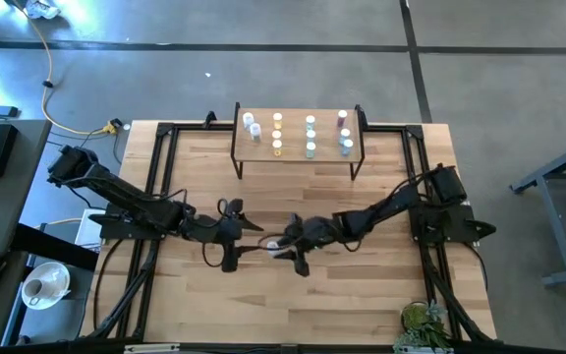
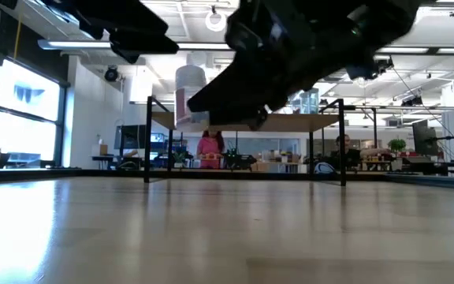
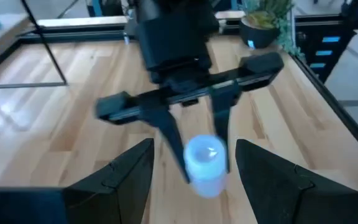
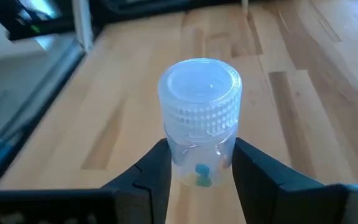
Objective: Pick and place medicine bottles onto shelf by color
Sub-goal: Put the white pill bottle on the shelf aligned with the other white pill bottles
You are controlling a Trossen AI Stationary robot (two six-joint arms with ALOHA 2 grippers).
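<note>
My right gripper (image 1: 283,243) is shut on a small bottle (image 4: 199,124) with a pale ribbed cap and a clear body. The bottle shows a pinkish label in the low view (image 2: 187,99) and is held above the middle of the table. My left gripper (image 3: 194,180) is open, facing the right gripper. Its fingers stand short of the bottle (image 3: 204,163) without touching it. The shelf (image 1: 352,147) stands at the table's far edge on black legs. On it are rows of small bottles: white (image 1: 252,126), yellow (image 1: 277,134), teal (image 1: 310,136) and pink and blue (image 1: 343,133). My right gripper pinches the bottle's clear body (image 4: 197,163), below the cap, between its two fingers (image 4: 157,171). The fingers come slanting down from the table's right side. The bottle stands upright, cap up, lifted clear of the table.
Black frame rails (image 1: 165,157) run along the table's left and right sides. A potted plant (image 1: 423,320) stands at the near right corner. A person in pink (image 2: 209,146) shows in the room beyond the shelf. Bare wood (image 1: 293,305) lies near the front edge.
</note>
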